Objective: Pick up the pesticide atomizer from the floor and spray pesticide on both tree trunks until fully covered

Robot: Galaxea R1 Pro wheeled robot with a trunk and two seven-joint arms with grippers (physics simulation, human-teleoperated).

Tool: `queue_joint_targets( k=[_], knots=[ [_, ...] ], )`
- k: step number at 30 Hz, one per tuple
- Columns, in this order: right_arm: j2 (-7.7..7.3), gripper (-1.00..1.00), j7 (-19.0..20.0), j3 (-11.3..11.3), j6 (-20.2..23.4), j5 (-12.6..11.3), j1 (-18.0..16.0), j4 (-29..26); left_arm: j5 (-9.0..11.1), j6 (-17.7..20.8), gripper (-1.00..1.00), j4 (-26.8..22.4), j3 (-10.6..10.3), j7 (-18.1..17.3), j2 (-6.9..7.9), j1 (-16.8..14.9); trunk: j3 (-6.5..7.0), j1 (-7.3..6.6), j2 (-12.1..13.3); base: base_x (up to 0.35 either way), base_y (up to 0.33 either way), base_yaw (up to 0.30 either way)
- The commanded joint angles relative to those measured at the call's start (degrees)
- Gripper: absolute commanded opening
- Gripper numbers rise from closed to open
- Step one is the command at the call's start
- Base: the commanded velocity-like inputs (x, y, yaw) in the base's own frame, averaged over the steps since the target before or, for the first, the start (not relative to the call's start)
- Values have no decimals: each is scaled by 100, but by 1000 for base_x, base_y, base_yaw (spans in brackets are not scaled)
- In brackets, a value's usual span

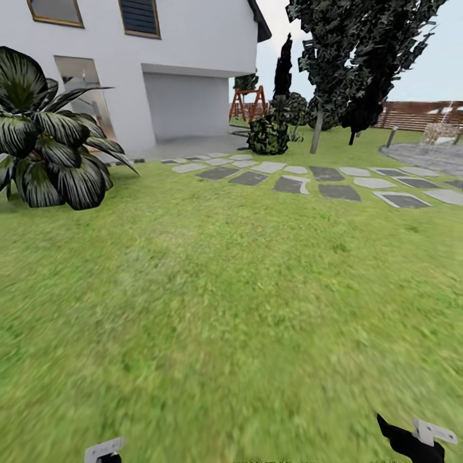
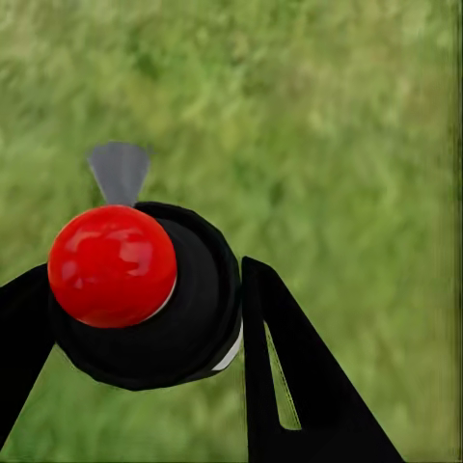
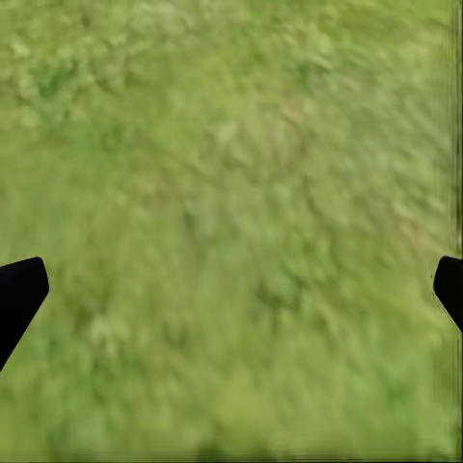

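The pesticide atomizer [image 2: 145, 289], a dark round body with a glossy red top and a grey nozzle, sits between the black fingers of my left gripper [image 2: 140, 313], which is shut on it above grass. My right gripper [image 3: 236, 280] is open over bare lawn, with just its fingertips [image 3: 19, 289] showing at the edges. In the head view, a tall tree with dark ragged foliage [image 1: 347, 45] stands far off at the upper right on a pale leaning tree trunk [image 1: 316, 132]. The grey stone slabs of the floor [image 1: 325, 173] cross the garden lawn [image 1: 225, 289] ahead.
A big dark-leaved plant [image 1: 51, 148] stands at the left by the white house [image 1: 186, 64]. A round bush [image 1: 268, 134] and a wooden frame [image 1: 247, 103] are behind the slabs. A round paved patio [image 1: 431, 154], a bollard [image 1: 390, 136] and a slat fence [image 1: 418, 114] lie at the far right.
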Motion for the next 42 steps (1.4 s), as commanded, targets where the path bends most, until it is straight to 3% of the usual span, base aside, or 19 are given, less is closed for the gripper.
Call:
queue_joint_targets(
  k=[1, 16, 26, 42],
  knots=[
    [0, 100, 0, 0, 0, 0, 0, 1, -1, -1, -100, 0, -1, 4, 0, -1, 12, -23, 42, 0, 0, -231],
    [0, 100, 0, 0, 0, 0, 0, 2, -2, -1, -100, 9, -1, 4, 0, -2, 179, -352, 643, 0, 0, -212],
    [0, 100, -2, 0, -2, 0, 0, 3, 6, -9, -100, 9, -3, -13, 0, 5, 176, -352, 643, 15, -25, -295],
    [9, 100, -9, 0, -9, 0, 0, 3, -2, -9, -100, 79, -1, -13, 0, 5, 176, -352, 643, 46, -256, -197]
  ],
)
